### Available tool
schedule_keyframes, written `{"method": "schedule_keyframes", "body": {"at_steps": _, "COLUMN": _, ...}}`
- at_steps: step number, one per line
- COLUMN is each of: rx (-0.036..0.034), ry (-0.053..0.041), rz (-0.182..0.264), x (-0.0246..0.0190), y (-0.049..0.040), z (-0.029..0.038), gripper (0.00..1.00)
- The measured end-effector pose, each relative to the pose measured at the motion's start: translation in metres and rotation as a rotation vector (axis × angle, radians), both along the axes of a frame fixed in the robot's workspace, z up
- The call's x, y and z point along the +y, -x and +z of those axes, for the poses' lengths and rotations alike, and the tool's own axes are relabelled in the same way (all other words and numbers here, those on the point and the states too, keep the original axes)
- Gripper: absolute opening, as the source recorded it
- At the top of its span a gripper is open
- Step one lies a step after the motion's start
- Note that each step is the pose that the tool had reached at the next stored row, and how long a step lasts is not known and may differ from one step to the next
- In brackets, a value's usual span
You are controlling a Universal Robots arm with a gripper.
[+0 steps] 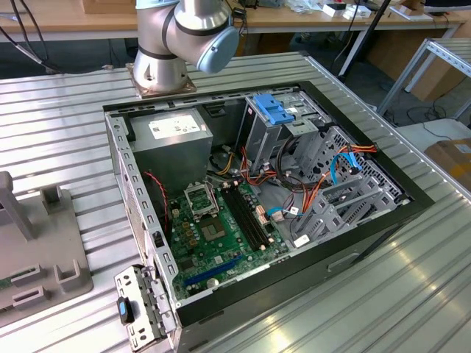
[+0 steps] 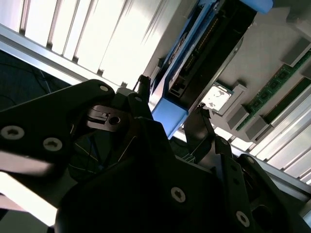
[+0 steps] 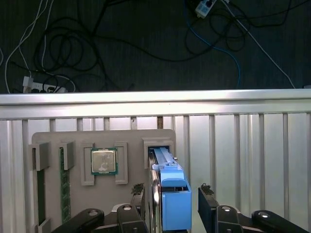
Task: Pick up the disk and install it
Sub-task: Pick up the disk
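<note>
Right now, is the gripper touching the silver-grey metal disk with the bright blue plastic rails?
Apart. In the first wrist view the open gripper straddles the disk, and a gap shows between each finger and the disk's sides.

Nothing readable, honestly. The white label [image 1: 168, 128] on the grey power-supply box [image 1: 171, 154] had print, but I couldn't make it out.

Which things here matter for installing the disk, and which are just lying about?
Job:
disk, standing on edge in a tray slot
hand, open, astride the disk
tray
case, lid off

Lying about:
CPU and RAM stick, both in the tray
cables on the floor
</note>
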State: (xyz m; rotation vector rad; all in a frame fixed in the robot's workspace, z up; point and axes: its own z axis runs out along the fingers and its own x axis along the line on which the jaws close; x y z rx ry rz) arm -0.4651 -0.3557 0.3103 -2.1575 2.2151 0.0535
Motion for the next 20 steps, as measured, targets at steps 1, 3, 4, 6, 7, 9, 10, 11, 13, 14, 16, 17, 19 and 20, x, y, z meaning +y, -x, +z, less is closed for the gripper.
{"method": "schedule_keyframes", "body": {"at_steps": 1, "rx": 0.0000, "ry": 0.0000, "rz": 0.000, "x": 0.0000, "y": 0.0000, "z": 0.0000, "gripper": 0.47}}
{"method": "schedule_keyframes", "body": {"at_steps": 3, "rx": 0.0001, "ry": 0.0000, "rz": 0.000, "x": 0.0000, "y": 0.0000, "z": 0.0000, "gripper": 0.47}}
{"method": "schedule_keyframes", "body": {"at_steps": 4, "rx": 0.0000, "ry": 0.0000, "rz": 0.000, "x": 0.0000, "y": 0.0000, "z": -0.0001, "gripper": 0.47}}
{"method": "schedule_keyframes", "body": {"at_steps": 6, "rx": 0.0001, "ry": 0.0000, "rz": 0.000, "x": 0.0000, "y": 0.0000, "z": 0.0000, "gripper": 0.39}}
{"method": "schedule_keyframes", "body": {"at_steps": 7, "rx": 0.0001, "ry": 0.0001, "rz": 0.000, "x": 0.0000, "y": 0.0000, "z": 0.0000, "gripper": 0.39}}
{"method": "schedule_keyframes", "body": {"at_steps": 9, "rx": 0.0000, "ry": 0.0000, "rz": 0.000, "x": 0.0000, "y": 0.0000, "z": -0.0001, "gripper": 0.37}}
{"method": "schedule_keyframes", "body": {"at_steps": 10, "rx": 0.0000, "ry": 0.0000, "rz": 0.000, "x": 0.0000, "y": 0.0000, "z": -0.0001, "gripper": 0.37}}
{"method": "schedule_keyframes", "body": {"at_steps": 11, "rx": 0.0000, "ry": 0.0000, "rz": 0.000, "x": 0.0000, "y": 0.0000, "z": -0.0001, "gripper": 0.37}}
{"method": "schedule_keyframes", "body": {"at_steps": 13, "rx": 0.0000, "ry": 0.0000, "rz": 0.000, "x": 0.0000, "y": 0.0000, "z": -0.0002, "gripper": 0.37}}
{"method": "schedule_keyframes", "body": {"at_steps": 14, "rx": 0.0000, "ry": 0.0000, "rz": 0.000, "x": 0.0000, "y": 0.0000, "z": -0.0002, "gripper": 0.37}}
{"method": "schedule_keyframes", "body": {"at_steps": 16, "rx": 0.0000, "ry": 0.0000, "rz": 0.000, "x": 0.0000, "y": 0.0000, "z": -0.0003, "gripper": 0.37}}
{"method": "schedule_keyframes", "body": {"at_steps": 17, "rx": 0.0000, "ry": 0.0000, "rz": 0.000, "x": 0.0000, "y": 0.0000, "z": -0.0003, "gripper": 0.37}}
{"method": "schedule_keyframes", "body": {"at_steps": 19, "rx": 0.0000, "ry": 0.0000, "rz": 0.000, "x": 0.0000, "y": 0.0000, "z": -0.0003, "gripper": 0.37}}
{"method": "schedule_keyframes", "body": {"at_steps": 20, "rx": 0.0000, "ry": 0.0000, "rz": 0.002, "x": 0.0000, "y": 0.0000, "z": -0.0003, "gripper": 0.37}}
